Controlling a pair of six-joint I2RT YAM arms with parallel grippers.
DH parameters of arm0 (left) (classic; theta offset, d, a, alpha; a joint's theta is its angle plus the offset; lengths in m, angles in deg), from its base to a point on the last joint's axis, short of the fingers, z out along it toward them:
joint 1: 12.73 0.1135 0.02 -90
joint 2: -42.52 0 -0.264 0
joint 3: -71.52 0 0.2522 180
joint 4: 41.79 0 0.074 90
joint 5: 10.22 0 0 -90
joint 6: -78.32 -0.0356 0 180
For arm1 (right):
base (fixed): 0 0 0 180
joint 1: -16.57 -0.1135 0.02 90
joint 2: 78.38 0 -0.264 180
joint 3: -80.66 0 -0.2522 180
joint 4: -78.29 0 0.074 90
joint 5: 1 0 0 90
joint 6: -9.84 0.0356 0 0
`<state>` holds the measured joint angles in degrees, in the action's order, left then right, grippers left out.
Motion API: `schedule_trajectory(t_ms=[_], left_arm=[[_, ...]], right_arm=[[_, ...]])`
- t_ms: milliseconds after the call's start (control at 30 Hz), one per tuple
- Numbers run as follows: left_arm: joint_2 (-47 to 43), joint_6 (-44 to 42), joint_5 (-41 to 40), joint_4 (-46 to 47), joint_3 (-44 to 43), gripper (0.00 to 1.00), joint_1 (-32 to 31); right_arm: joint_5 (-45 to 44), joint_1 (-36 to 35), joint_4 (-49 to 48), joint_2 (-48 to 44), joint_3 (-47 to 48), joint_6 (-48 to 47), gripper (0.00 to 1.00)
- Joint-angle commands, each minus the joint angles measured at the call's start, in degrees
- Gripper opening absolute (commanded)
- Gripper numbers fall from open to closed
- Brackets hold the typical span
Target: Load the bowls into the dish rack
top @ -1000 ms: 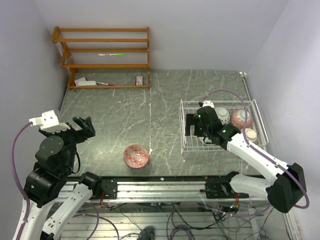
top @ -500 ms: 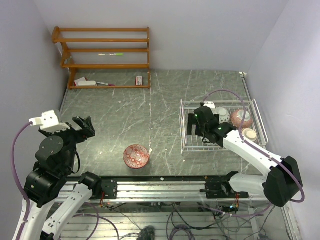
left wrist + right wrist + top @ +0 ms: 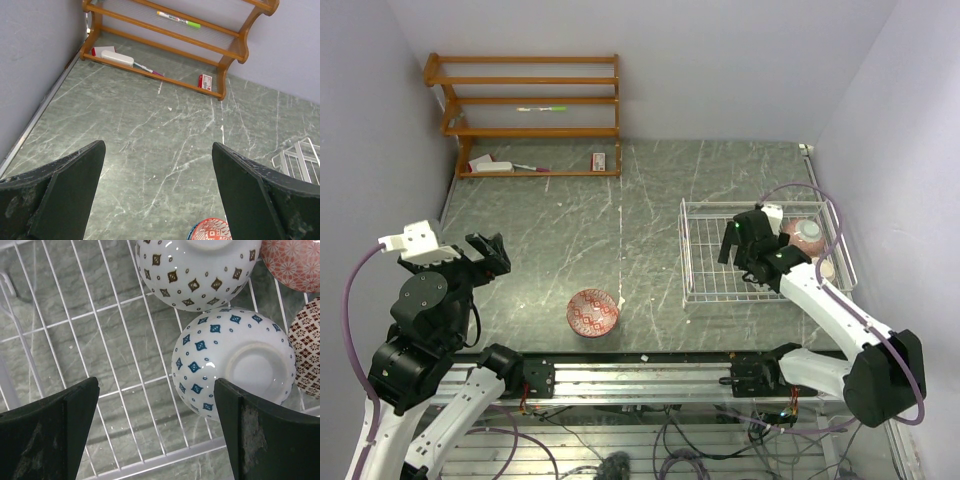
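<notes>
Your right gripper [image 3: 157, 432] hangs over the dish rack [image 3: 100, 310], fingers wide apart, holding nothing | four bowls sit in the rack, blue-dotted bowl [image 3: 220, 355] bottom-up | red bowl [image 3: 593, 312] sits alone on the worktop [image 3: 570, 230] | left gripper [image 3: 157, 195] is spread open too, well off left

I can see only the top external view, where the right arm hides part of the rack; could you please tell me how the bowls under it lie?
Observer: The blue-patterned bowl lies bottom up in the dish rack, foot ring toward the wrist camera.
Operator: Is that arm holding anything?
Observer: No, the right gripper is open, only rack wires between its fingers.
Operator: And the left one?
Observer: The left gripper is open and empty; the red bowl shows at its view's bottom edge.
</notes>
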<state>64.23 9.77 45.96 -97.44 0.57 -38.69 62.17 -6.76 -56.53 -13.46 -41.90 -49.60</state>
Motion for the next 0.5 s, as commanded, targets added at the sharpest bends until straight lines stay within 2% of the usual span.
schedule_trajectory(t_ms=[0,133,267,467], left_arm=[[-0.82,-0.01,-0.54,0.23,0.01,0.99,0.38],[-0.81,0.08,-0.29,0.27,0.06,0.99,0.38],[-0.26,0.12,-0.22,0.72,-0.05,0.99,0.39],[0.65,0.47,0.09,1.80,0.19,0.99,0.38]], right_arm=[[-2.78,2.36,1.70,-0.89,-0.61,2.04,1.00],[-1.16,2.76,0.57,-2.25,-0.92,1.24,1.00],[10.72,2.60,-5.36,-7.41,-1.57,-4.26,1.00],[17.45,0.89,-7.61,-12.24,0.64,-6.47,1.00]])
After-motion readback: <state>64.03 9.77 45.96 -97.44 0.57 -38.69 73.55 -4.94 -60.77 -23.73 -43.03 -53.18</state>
